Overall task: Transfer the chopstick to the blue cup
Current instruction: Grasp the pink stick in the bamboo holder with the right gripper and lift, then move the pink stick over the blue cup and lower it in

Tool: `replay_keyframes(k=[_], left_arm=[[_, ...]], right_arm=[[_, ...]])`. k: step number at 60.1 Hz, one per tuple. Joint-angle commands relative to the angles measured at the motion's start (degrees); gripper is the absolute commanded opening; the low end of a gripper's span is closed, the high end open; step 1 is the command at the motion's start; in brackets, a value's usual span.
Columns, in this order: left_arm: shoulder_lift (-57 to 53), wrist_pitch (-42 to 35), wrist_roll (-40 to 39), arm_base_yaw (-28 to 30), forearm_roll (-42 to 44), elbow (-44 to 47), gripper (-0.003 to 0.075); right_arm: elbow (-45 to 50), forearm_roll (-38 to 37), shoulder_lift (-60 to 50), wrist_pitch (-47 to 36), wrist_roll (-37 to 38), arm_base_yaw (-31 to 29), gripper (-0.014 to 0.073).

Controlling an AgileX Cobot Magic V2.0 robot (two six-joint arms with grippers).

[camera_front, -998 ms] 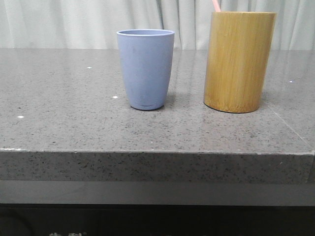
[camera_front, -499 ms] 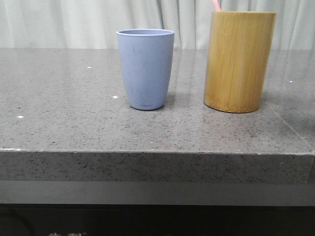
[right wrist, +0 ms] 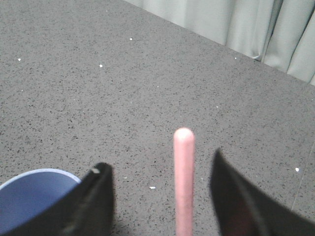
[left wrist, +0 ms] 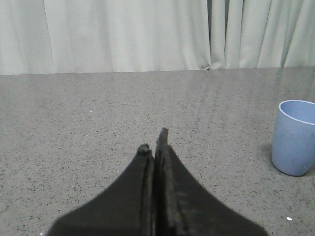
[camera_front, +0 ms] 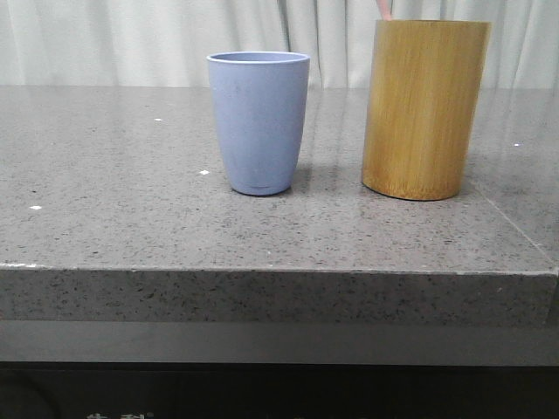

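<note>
While the pink chopstick (right wrist: 183,182) remains seated in the bamboo cylinder holder (camera_front: 425,109), only its slender top end is exposed; in the right wrist view it stands upright between the two fingers of the right end effector (right wrist: 162,196), touching neither. The right end effector is spread apart and has not yet clamped the stick. In the front view the chopstick tip (camera_front: 384,10) shows as a shorter, duller stub above the holder rim than it did half a second ago, when it appeared as a brighter pink sliver; this may indicate that something above the frame, probably the right end effector, now shades or crowds it, although the arm itself is not visible in that view. Judged from this, the grasp approach is under way and closing on the stick is the next step. The blue cup (camera_front: 258,122) stands upright on the bench (camera_front: 131,192), near the holder on its left and apart from it; its rim also enters the right wrist view (right wrist: 34,196). The left end effector (left wrist: 153,140) has its fingers pressed together, holds nothing, and sits over bare bench well clear of the blue cup (left wrist: 294,137). No transfer has yet occurred.
</note>
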Motion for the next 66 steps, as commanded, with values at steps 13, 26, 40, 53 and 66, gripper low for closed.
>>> replay_keyframes(k=[13,26,40,53,66], left_arm=[[0.83,-4.82,-0.47,0.17,-0.59,-1.42,-0.0019],[0.83,-4.82,-0.47,0.17,-0.59,-1.42,-0.0019],[0.83,-4.82,-0.47,0.17,-0.59,-1.42,-0.0019],[0.83,-4.82,-0.47,0.17,-0.59,-1.42,-0.0019],[0.83,-4.82,-0.47,0.17,-0.59,-1.42,-0.0019]], right_arm=[[-2.25,0.28,-1.86,-4.94,-0.56,0.09,-0.0013],[-2.25,0.28,-3.52,-5.30,-0.56,0.09,-0.0070],[-2.25,0.38,-12.35,-11.70,-0.56,0.09,-0.0069],[-2.36,4.94,-17.67,-18.75,-0.51,1.96,-0.0069],[-2.36,5.71,-15.32,-22.59,-0.51,9.15,-0.0067]])
